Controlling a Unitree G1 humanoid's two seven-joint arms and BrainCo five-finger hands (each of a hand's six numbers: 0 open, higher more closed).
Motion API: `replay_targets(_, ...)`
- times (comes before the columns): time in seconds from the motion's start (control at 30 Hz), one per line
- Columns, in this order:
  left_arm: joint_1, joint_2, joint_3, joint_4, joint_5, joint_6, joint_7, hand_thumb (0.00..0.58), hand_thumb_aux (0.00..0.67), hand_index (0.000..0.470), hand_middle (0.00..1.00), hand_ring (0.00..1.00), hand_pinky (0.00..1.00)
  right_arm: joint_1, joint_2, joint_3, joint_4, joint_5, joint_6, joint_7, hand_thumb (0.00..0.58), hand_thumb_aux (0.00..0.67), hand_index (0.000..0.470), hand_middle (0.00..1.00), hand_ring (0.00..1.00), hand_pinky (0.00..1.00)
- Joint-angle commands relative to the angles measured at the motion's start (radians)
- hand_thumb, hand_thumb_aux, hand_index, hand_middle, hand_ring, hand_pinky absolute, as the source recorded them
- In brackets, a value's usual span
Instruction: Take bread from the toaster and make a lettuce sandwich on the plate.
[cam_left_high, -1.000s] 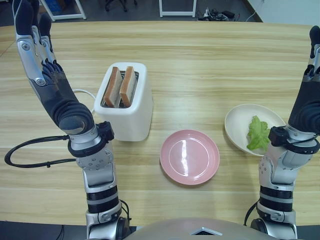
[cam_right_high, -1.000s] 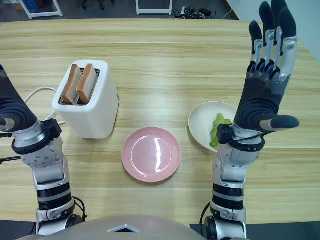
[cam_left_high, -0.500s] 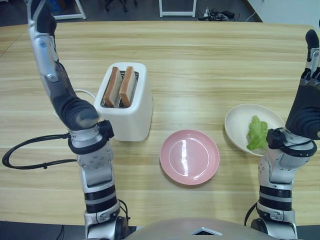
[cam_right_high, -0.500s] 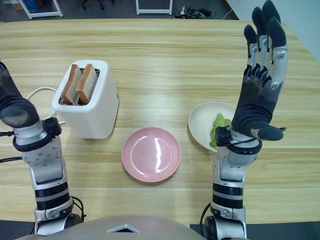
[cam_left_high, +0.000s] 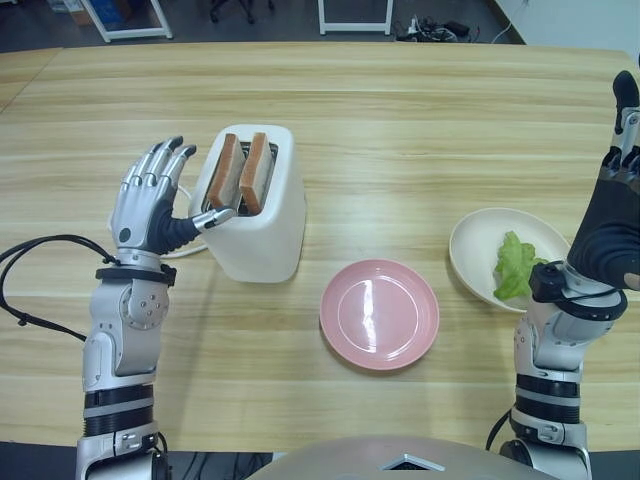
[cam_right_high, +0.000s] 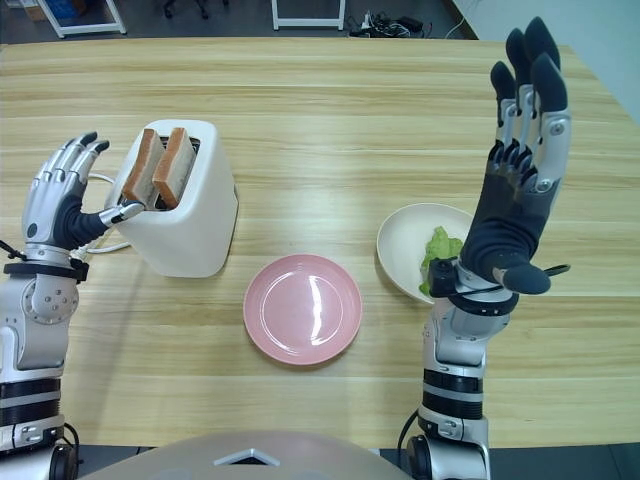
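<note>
1. My left hand (cam_left_high: 148, 205) reaches forward, nearly level, just left of the toaster (cam_left_high: 268, 225), palm turned toward it. Its fingers (cam_left_high: 160, 165) are spread and nearly straight, and they grasp nothing.
2. One fingertip (cam_left_high: 222, 213) of that hand sticks out sideways to the toaster's top edge, by the near end of the slots. I cannot tell whether it touches the bread or only the casing.
3. The bread sits in the toaster as two slices standing side by side and poking well above the top: the left slice (cam_left_high: 227, 172) and the right slice (cam_left_high: 256, 170), brown crusts up.
4. The toaster is white and stands upright on the wooden counter (cam_left_high: 400, 120), to the left of the plate (cam_left_high: 379, 313) and a little farther from me.
5. The plate is pink and glossy, and lies flat near my edge of the counter, between the toaster and the bowl (cam_left_high: 480, 240).
6. The bowl is cream-coloured and sits to the right of the plate, close by but not touching it. The lettuce (cam_left_high: 515, 265) lies inside it, toward its right side.
7. My right hand (cam_right_high: 515, 195) is raised above the counter at the bowl's right side, its wrist over the bowl's near rim. Its fingers (cam_right_high: 530, 70) point straight up, held close together and fully extended, with nothing in them.
</note>
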Motion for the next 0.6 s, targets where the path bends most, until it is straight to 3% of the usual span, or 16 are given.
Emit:
replay_targets(0.03, 0.026, 0.005, -0.042, -0.004, -0.02, 0.047, -0.035, 0.0, 0.0, 0.0, 0.0, 0.0, 0.0, 0.006, 0.003, -0.005, 0.019, -0.026, -0.011, -0.006, 0.0, 0.0, 0.0, 0.0, 0.0, 0.0)
replay_targets(0.23, 0.016, 0.011, -0.082, 0.02, -0.015, 0.105, -0.026, 0.0, 0.0, 0.0, 0.0, 0.0, 0.0, 0.012, 0.003, -0.007, 0.025, -0.035, -0.02, -0.015, 0.0, 0.0, 0.0, 0.0, 0.0, 0.0)
replay_targets(0.37, -0.014, 0.007, -0.105, 0.049, -0.027, 0.131, -0.015, 0.194, 0.123, 0.087, 0.0, 0.0, 0.0, 0.018, 0.003, -0.009, 0.026, -0.037, -0.024, -0.018, 0.0, 0.0, 0.0, 0.0, 0.0, 0.0)
replay_targets(0.47, -0.041, 0.007, -0.124, 0.077, -0.033, 0.141, -0.006, 0.268, 0.179, 0.125, 0.0, 0.0, 0.0, 0.022, 0.003, -0.011, 0.028, -0.039, -0.028, -0.022, 0.0, 0.0, 0.0, 0.0, 0.0, 0.0)
replay_targets(0.5, -0.049, 0.006, -0.13, 0.085, -0.036, 0.145, -0.003, 0.325, 0.226, 0.159, 0.0, 0.0, 0.0, 0.023, 0.003, -0.012, 0.029, -0.041, -0.029, -0.023, 0.0, 0.0, 0.0, 0.0, 0.0, 0.0)
replay_targets(0.57, -0.067, 0.007, -0.144, 0.103, -0.043, 0.154, 0.002, 0.474, 0.384, 0.269, 0.0, 0.0, 0.0, 0.026, 0.003, -0.014, 0.031, -0.043, -0.033, -0.026, 0.0, 0.0, 0.0, 0.0, 0.0, 0.0)
replay_targets(0.6, -0.076, 0.006, -0.15, 0.114, -0.047, 0.16, 0.008, 0.58, 0.67, 0.47, 0.0, 0.0, 0.0, 0.027, 0.003, -0.015, 0.032, -0.044, -0.034, -0.027, 0.0, 0.0, 0.0, 0.0, 0.0, 0.0)
